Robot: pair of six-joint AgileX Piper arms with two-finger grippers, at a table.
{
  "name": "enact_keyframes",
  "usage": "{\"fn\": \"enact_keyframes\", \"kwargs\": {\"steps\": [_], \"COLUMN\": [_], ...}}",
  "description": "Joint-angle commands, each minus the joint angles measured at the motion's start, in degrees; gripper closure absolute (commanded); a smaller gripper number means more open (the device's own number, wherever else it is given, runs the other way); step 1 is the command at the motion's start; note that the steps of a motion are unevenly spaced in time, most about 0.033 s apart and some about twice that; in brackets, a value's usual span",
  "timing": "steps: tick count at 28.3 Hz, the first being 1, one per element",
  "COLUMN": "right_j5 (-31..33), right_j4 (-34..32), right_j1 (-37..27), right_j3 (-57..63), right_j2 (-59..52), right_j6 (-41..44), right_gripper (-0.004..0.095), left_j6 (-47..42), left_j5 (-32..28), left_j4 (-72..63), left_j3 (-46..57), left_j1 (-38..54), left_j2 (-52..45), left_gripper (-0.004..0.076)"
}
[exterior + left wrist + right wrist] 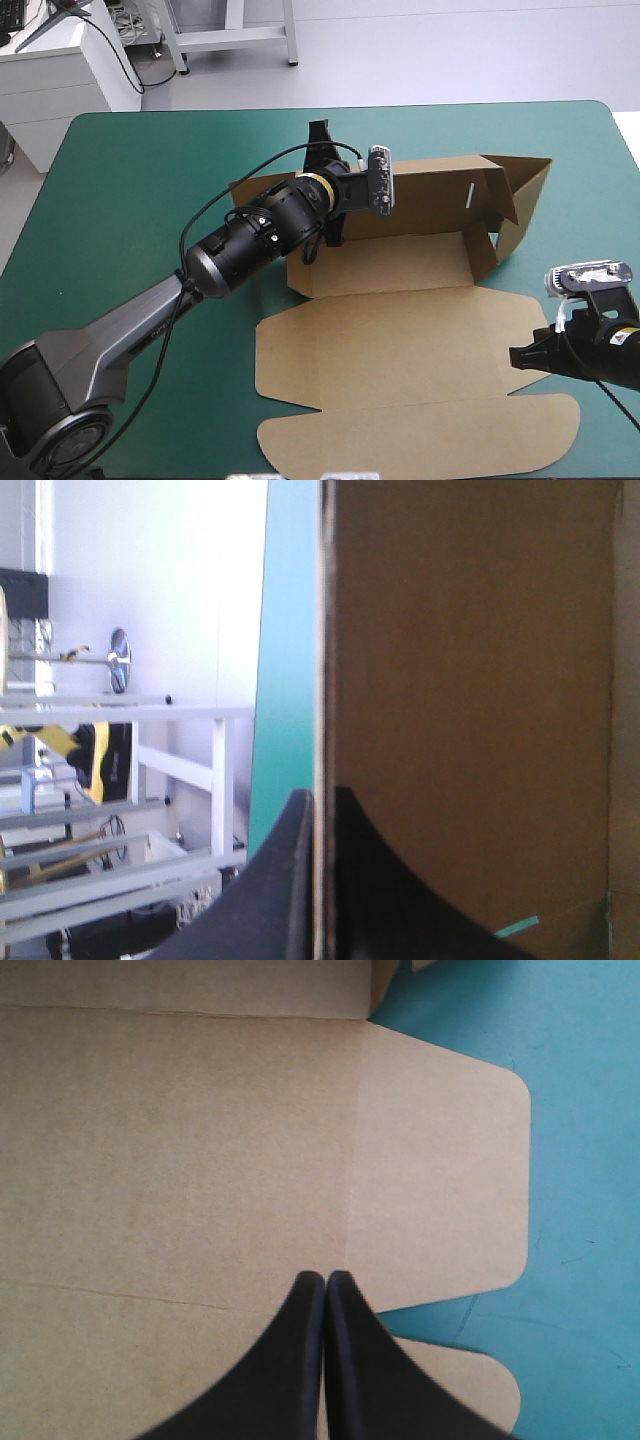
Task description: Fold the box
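Observation:
The brown box (400, 340) lies mid-table with its lid flat toward the near edge. Its back wall (430, 195) and right end wall (525, 205) stand raised. My left gripper (320, 140) is at the left part of the back wall. In the left wrist view it (320, 795) is shut on the box, with the wall's edge (470, 680) between its fingers. My right gripper (516, 355) is at the lid's right side. In the right wrist view it (325, 1280) is shut and holds nothing, well above the lid (150, 1160) beside its rounded side flap (440, 1160).
The teal-green cover (130, 200) shows broadly to the left of the box and in a strip along the far edge. The table's right edge lies close behind my right arm. The lid's front flap (420, 435) reaches almost to the near edge.

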Motion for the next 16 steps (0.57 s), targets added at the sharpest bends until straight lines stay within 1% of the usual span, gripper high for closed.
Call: {"fn": "enact_keyframes", "kwargs": {"steps": [1,2,4,10,12,15,16], "right_j5": [-1.94,-2.21,-2.79,-3.05,-3.05,-3.26,-3.26], "right_j4": [1.51,1.51,1.51,1.51,1.51,1.13,1.01], "right_j1": [-0.21,-0.21,-0.21,-0.21,-0.21,-0.21,-0.21], "right_j3": [-1.12,-1.12,-1.12,-1.12,-1.12,-1.12,-1.12], "right_j2": [-0.29,-0.29,-0.29,-0.29,-0.29,-0.29,-0.29], "right_j6": [-0.22,-0.22,-0.22,-0.22,-0.22,-0.22,-0.22], "right_gripper": [0.0927,0.0927,0.0927,0.0927,0.0927,0.0927,0.0927], "left_j6": [-1.53,-3.27,-5.50,-16.61,-21.27,-30.69,-35.34], "left_j5": [-8.31,-10.44,-11.50,-10.83,-11.19,-11.66,-11.89], "left_j4": [2.72,3.72,7.51,23.83,28.07,35.36,39.20], "left_j3": [-2.28,-2.28,-2.28,-0.74,0.64,3.50,4.75], "left_j1": [-1.87,-2.82,-3.93,-7.26,-8.12,-8.68,-8.95], "left_j2": [-2.77,-2.64,-1.95,1.92,2.44,2.71,2.71], "left_gripper": [0.0732,0.0732,0.0732,0.0732,0.0732,0.0732,0.0732]}}
